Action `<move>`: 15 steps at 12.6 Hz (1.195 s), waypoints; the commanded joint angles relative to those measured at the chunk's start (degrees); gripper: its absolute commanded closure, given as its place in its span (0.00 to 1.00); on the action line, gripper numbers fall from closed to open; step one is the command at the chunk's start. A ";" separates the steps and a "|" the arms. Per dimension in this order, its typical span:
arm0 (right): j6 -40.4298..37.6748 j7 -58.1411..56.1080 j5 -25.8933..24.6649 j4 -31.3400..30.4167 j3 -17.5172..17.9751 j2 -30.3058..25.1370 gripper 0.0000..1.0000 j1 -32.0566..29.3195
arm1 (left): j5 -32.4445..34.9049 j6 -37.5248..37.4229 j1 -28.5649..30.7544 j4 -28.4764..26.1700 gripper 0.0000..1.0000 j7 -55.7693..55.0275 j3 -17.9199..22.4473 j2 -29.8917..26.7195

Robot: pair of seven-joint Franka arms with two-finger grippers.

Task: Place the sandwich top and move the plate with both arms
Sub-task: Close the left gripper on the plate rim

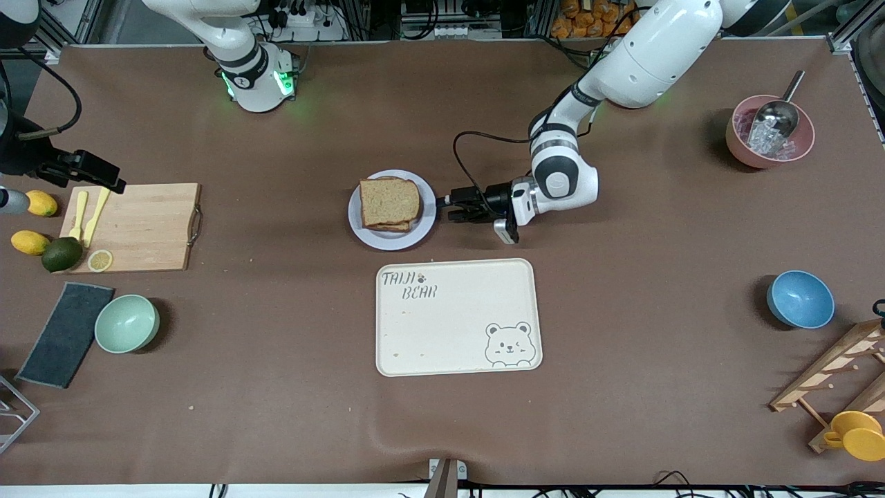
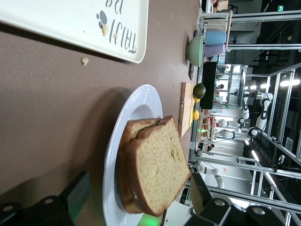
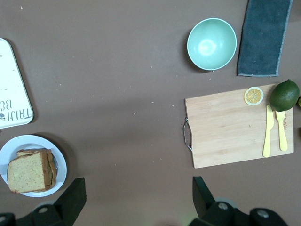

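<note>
The sandwich top (image 1: 389, 200), a light-brown slice, lies on the stack of bread on the lavender-white plate (image 1: 397, 241) at the table's middle. My left gripper (image 1: 448, 206) is low at the plate's rim on the left arm's side, open and empty. In the left wrist view its fingers (image 2: 75, 195) stand apart on either side of the plate's (image 2: 136, 101) edge, with the top slice (image 2: 157, 169) close between them. My right gripper (image 1: 107, 181) hangs high toward the right arm's end, open and empty (image 3: 136, 200). Its view looks down on the plate (image 3: 33, 140) and slice (image 3: 26, 172).
The cream bear tray (image 1: 456, 317) lies just nearer the camera than the plate. A wooden cutting board (image 1: 135, 227) with yellow cutlery, a lemon slice and fruit, a green bowl (image 1: 126, 323) and a dark cloth (image 1: 66, 334) are at the right arm's end. A pink bowl (image 1: 769, 135) and blue bowl (image 1: 800, 299) are at the left arm's end.
</note>
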 commanded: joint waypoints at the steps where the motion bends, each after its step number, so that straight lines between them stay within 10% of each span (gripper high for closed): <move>1: -0.89 1.33 -1.52 1.04 0.49 -0.27 0.00 0.09 | -1.81 -0.49 0.17 1.21 0.13 4.74 -0.27 1.71; 15: -1.07 1.16 -1.70 1.30 0.40 -0.09 0.00 -0.26 | -3.83 -1.19 -1.50 4.20 0.29 10.91 -0.27 6.20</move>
